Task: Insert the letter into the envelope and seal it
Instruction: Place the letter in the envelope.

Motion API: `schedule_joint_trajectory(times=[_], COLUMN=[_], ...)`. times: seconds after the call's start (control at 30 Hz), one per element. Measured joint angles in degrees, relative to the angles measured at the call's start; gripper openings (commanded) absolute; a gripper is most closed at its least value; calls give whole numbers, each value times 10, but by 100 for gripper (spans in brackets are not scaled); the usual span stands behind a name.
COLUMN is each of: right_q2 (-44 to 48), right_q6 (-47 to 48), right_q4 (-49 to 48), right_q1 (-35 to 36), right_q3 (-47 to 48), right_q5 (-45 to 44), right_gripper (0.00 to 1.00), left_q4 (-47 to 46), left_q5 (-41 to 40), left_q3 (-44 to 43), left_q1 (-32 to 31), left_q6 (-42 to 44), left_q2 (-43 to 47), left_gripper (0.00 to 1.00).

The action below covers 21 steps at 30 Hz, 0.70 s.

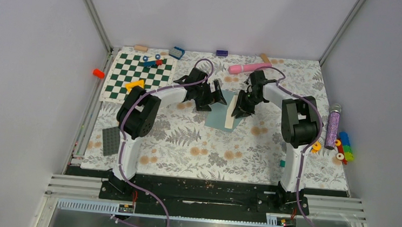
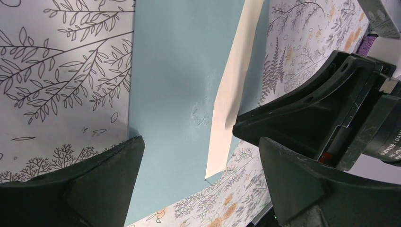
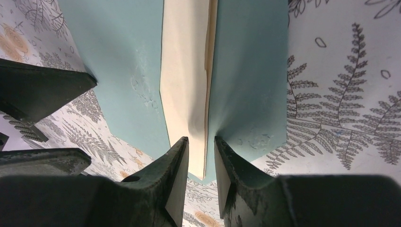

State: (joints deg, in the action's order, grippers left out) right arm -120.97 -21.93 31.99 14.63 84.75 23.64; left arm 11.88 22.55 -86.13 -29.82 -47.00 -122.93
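Right end effector point(image 3: 201, 142) part open at edge of letter point(image 3: 184, 71) on envelope point(image 3: 118, 56) (label point(image 2: 387, 147) print unreadable).

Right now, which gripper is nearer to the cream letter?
Right. The right gripper is part open at the letter's edge; the left gripper hangs open over the envelope, beside the letter.

Cream letter point(image 3: 184, 71), lying on teal envelope point(image 3: 118, 56)

Black housing point(image 2: 384, 142): small white print in two lines, seen in the left wrist view.
Upper line: the letters "DAN" can be read; the rest is cut off.
Lower line: too small to read with certainty.
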Motion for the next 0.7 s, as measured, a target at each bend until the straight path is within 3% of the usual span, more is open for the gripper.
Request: schedule_joint_trajectory(times=[0.7], right_q2=[19], right_q6=[-48], right_q4=[-45], right_q1=[22], right_q3=[-37], right_q5=[14], right_gripper=[35], left_q4=[7], left_q5=[-4], left_q3=[0], left_q1=[1], left_q6=[0], left_q2=[2], left_gripper=[99])
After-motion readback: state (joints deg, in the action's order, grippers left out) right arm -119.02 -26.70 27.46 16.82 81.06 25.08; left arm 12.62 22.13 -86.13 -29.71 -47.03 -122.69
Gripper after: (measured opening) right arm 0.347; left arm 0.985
